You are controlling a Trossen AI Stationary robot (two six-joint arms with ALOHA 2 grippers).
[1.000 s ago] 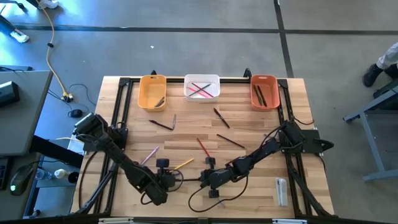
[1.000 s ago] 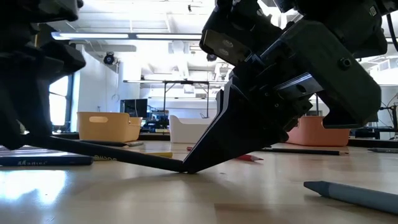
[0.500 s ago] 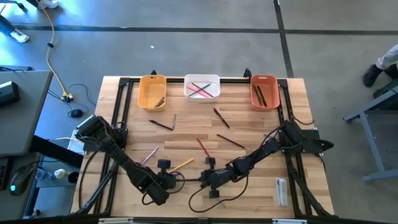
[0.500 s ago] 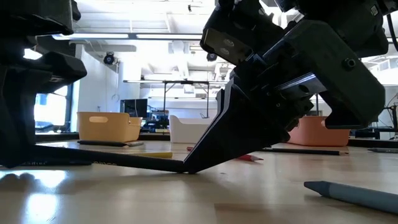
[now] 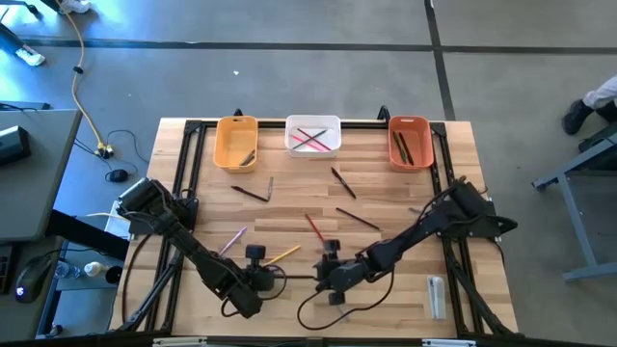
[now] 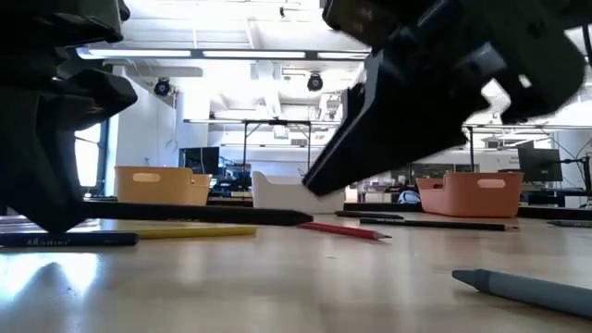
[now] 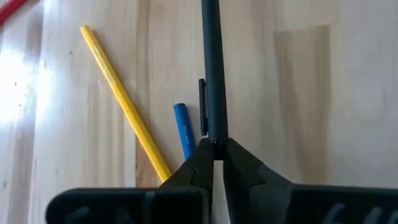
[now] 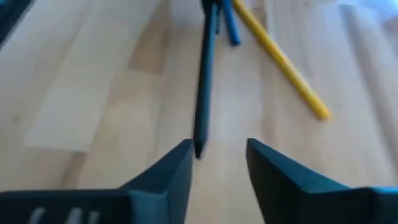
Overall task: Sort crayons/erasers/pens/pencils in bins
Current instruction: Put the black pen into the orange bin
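My left gripper (image 7: 217,149) was pinched tight on one end of the black pen (image 7: 212,68), down near the table's front edge. The pen's long axis ran straight out from my fingertips toward my right gripper (image 8: 217,155), whose fingers (image 8: 168,174) stood spread, the pen's tip lying just in the gap, nothing held. So the left arm had it, and the bins sat well apart along the back edge; the red-orange bin (image 5: 409,141) already held dark sticks, the likely home, I judged. A yellow pencil (image 7: 124,106) and a short blue stick (image 7: 183,127) lay just beside the pen. Whether the pen was lifted clear of the wood I couldn't make out; in the low view my arms blocked much.
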